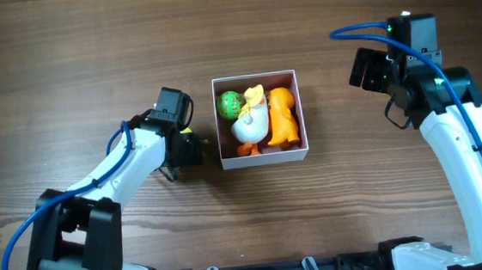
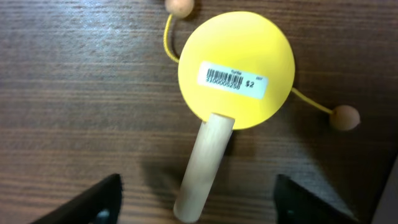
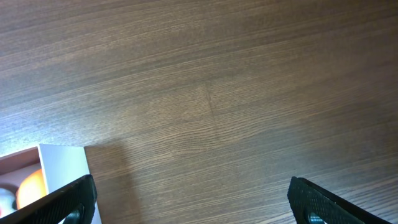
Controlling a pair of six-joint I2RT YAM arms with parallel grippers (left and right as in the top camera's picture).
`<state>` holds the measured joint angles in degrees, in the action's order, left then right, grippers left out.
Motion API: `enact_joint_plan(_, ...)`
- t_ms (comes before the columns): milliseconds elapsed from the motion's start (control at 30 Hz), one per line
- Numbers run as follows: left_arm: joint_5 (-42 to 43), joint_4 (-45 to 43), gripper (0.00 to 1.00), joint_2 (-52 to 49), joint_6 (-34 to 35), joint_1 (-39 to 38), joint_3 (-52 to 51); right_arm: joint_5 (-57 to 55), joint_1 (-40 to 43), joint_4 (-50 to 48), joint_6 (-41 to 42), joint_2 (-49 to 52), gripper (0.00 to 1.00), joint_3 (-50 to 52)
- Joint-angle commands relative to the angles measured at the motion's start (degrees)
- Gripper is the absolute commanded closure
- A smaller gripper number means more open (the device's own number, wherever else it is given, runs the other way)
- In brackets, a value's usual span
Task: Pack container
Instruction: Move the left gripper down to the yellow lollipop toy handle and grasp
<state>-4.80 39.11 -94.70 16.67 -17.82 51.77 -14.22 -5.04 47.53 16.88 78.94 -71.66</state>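
The container (image 1: 264,158) sits at the centre of the overhead frame on the wooden surface (image 1: 87,43). It already holds a green ball (image 1: 230,104), a white and yellow toy (image 1: 251,121) and an orange figure (image 1: 282,114). The step in hand looks to be picking up the yellow drum toy (image 2: 236,62), which lies on the surface just beside the container's left wall. The left tool (image 2: 198,183) hangs over it with its fingers apart, one either side of the wooden handle (image 2: 202,168). To do this well, the tool should probably come straight down and close across the handle rather than the wide disc. It should lift high enough that the two beads (image 2: 344,117) on their strings clear the wall, then set the toy down in whatever room the packed toys leave. The loose beads could snag on the rim. The left wrist view shows the toy whole, with its barcode sticker (image 2: 233,79), whereas the overhead view hides nearly all of it under the tool. Only the overhead view shows all that the container holds. The right tool (image 3: 191,186), at the upper right of the overhead frame, is spread wide and empty over bare wood. Its own camera catches just a corner of the container at the lower left.
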Motion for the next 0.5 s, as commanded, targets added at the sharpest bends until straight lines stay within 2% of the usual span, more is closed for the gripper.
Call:
enact_joint_plan(0,0.72,-1.77,0.15,-0.24,-1.53,0.42,-0.83,-0.79,0.09,-0.17,1.18,0.35,0.0,-0.07)
enact_joint_plan(233,2.47,-2.99,0.26,-0.31,-3.21,0.42,-0.94,-0.79,0.09,-0.17,1.16,0.35,0.0,-0.07)
enact_joint_plan(467,2.43,-4.28,0.19,-1.01,-4.72,0.42,-0.94,-0.79,0.07,-0.17,1.18,0.35,0.0,-0.07)
